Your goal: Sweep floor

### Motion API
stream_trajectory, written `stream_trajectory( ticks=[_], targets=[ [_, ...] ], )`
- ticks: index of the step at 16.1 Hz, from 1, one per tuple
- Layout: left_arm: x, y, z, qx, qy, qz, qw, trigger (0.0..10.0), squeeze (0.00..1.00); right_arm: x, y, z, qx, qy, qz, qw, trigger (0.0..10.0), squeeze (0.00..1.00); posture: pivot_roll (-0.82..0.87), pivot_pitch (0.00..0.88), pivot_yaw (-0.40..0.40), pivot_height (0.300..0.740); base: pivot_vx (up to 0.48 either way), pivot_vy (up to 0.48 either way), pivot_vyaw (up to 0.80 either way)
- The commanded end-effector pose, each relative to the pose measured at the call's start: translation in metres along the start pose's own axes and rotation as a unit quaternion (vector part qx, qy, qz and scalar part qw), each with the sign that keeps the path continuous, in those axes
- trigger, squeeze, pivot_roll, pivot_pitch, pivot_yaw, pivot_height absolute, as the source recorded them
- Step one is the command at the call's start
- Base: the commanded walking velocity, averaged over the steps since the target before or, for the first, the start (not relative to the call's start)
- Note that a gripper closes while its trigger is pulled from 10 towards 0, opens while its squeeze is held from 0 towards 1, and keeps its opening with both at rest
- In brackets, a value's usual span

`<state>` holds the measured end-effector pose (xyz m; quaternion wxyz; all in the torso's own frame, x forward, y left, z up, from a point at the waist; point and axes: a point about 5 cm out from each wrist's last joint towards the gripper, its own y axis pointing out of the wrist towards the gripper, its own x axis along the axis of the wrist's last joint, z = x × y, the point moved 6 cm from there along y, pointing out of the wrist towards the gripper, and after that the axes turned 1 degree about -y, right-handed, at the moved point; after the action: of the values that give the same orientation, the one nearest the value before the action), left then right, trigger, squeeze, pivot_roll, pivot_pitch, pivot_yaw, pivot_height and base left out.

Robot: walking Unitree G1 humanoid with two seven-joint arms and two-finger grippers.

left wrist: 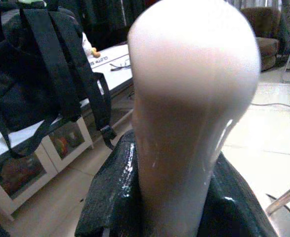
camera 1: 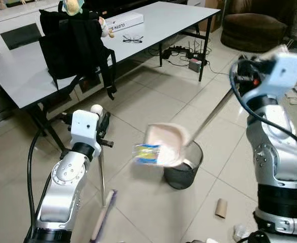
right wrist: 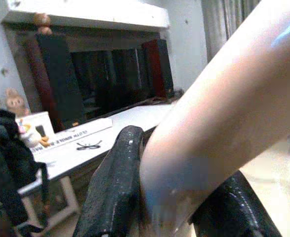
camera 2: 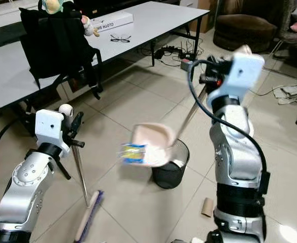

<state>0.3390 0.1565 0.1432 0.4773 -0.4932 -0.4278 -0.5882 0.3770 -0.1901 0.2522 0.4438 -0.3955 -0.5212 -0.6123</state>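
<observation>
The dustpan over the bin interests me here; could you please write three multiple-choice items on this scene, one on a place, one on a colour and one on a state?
1. Where is the dustpan?
A. Flat on the floor
B. Raised above the black mesh bin
C. On the table

2. What colour is the backpack on the table?
A. Black
B. Red
C. Yellow

3. What is the right gripper doing?
A. Hanging open
B. Shut on the glasses
C. Shut on the dustpan's handle

Answers: 1 B, the pan hangs tilted over the bin with a blue-yellow wrapper at its lip. 2 A, its body and straps are black. 3 C, the black fingers clamp the pale handle.
</observation>
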Motion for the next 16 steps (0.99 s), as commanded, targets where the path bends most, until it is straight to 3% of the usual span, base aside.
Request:
stream_trajectory(
  ticks=[1,3,7,11,14,16],
  targets=[
    [0.011,-0.002,0.005,0.002,0.01,-0.016,1.0,10.0,0.0,0.012,0.0,-0.004,-0.008,0.018,-0.03,0.999,10.0,0.0,-0.01,0.0,0.111,0.74,0.0,0.0,0.0],
    [0.012,-0.002,0.006,0.0,0.01,-0.015,1.0,10.0,0.0,0.013,-0.001,-0.02,-0.041,0.052,-0.039,0.997,10.0,0.0,-0.01,0.0,0.118,0.74,0.0,0.0,0.0],
    [0.012,-0.002,0.005,-0.003,0.01,-0.014,1.0,10.0,0.0,0.018,0.0,-0.034,-0.063,0.083,-0.056,0.993,10.0,0.0,0.0,0.0,0.125,0.74,0.0,0.0,0.0],
    [0.012,-0.001,0.004,-0.006,0.008,-0.013,1.0,10.0,0.0,0.029,0.001,-0.043,-0.068,0.031,-0.07,0.995,10.0,0.0,-0.01,0.0,0.129,0.74,0.0,0.0,0.0],
    [0.009,0.0,0.0,-0.011,0.004,-0.012,1.0,10.0,0.0,0.039,-0.001,-0.058,-0.08,-0.007,-0.084,0.993,10.0,0.0,-0.03,0.0,0.132,0.74,0.0,0.0,0.0],
    [0.008,0.001,-0.002,-0.013,0.001,-0.012,1.0,10.0,0.0,0.048,0.001,-0.059,-0.069,-0.036,-0.096,0.992,10.0,0.0,-0.04,0.0,0.129,0.74,0.0,0.0,0.0]
  ],
)
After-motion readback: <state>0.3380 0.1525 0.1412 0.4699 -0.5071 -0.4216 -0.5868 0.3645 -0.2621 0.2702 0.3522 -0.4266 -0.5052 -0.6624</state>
